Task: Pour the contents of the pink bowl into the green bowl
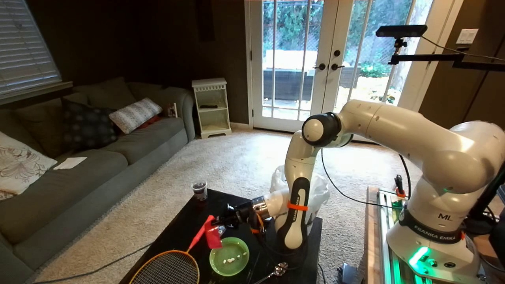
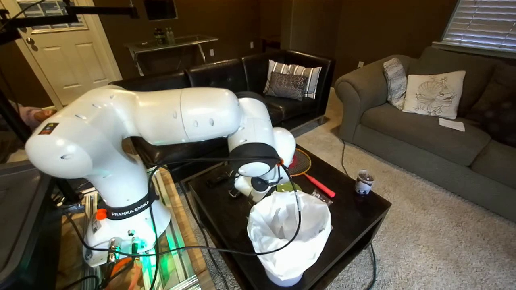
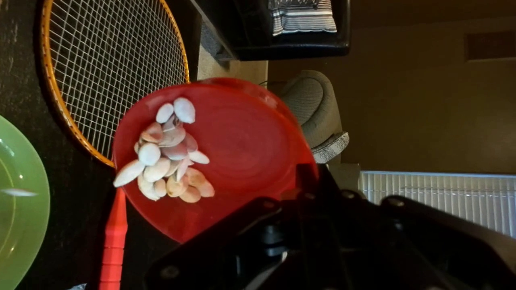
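The pink bowl [image 3: 242, 137] is held tipped steeply on its side; it also shows in an exterior view [image 1: 213, 238] above the edge of the green bowl [image 1: 236, 270]. Many pale bits [image 3: 173, 153] are heaped at the pink bowl's lower rim, one jutting over it. A few bits lie in the green bowl, and one blurred bit shows over it in the wrist view [image 3: 26, 225]. My gripper [image 3: 311, 177] is shut on the pink bowl's rim; it also shows in an exterior view [image 1: 216, 221]. In an exterior view the arm partly hides the green bowl [image 2: 287, 187].
An orange-rimmed racket [image 1: 167, 269] with a red handle lies beside the green bowl on the black table [image 1: 177, 227]. A metal spoon [image 1: 279, 269], a cup [image 1: 199, 191] and a clear packet [image 2: 321, 196] are also there. A white bag-lined bin [image 2: 288, 229] stands at one end.
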{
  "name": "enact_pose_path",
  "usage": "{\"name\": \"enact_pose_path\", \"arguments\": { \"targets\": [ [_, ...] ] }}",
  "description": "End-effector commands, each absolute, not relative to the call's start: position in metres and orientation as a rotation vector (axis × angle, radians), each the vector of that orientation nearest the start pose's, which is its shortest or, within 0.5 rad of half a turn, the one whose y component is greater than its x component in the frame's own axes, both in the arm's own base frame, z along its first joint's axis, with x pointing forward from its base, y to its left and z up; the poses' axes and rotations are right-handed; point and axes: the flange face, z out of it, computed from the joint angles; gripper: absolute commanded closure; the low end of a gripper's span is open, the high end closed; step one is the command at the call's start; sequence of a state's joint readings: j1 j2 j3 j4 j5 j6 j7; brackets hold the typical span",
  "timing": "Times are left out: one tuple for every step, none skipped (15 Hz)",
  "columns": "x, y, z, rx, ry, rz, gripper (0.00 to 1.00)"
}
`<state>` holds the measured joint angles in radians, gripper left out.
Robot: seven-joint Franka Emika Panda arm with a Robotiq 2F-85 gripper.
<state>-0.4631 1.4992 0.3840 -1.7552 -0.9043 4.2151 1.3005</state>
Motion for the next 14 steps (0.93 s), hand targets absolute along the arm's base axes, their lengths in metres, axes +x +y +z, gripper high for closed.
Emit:
{"name": "enact_pose_path", "arguments": {
  "targets": [
    [0.524,0.044,-0.020,-1.583,0.898,-0.657,0.99],
    [0.524,0.044,-0.020,-1.581,0.898,-0.658,0.99],
    [0.525,0.043,-0.019,-1.579,0.898,-0.659,0.99],
    [0.526,0.042,-0.018,-1.573,0.901,-0.658,0.99],
    [0.526,0.042,-0.017,-1.567,0.904,-0.659,0.99],
    [0.527,0.040,-0.016,-1.559,0.908,-0.660,0.99],
    [0.527,0.040,-0.015,-1.554,0.908,-0.655,0.99],
    [0.526,0.039,-0.013,-1.546,0.910,-0.651,0.99],
    [0.526,0.038,-0.012,-1.537,0.912,-0.648,0.99],
    [0.524,0.037,-0.012,-1.531,0.918,-0.638,0.99],
    [0.524,0.036,-0.011,-1.523,0.928,-0.629,0.99],
    [0.523,0.034,-0.010,-1.513,0.937,-0.625,0.99],
    [0.522,0.031,-0.009,-1.504,0.943,-0.624,0.99],
    [0.522,0.030,-0.008,-1.492,0.952,-0.615,0.99]
  ]
}}
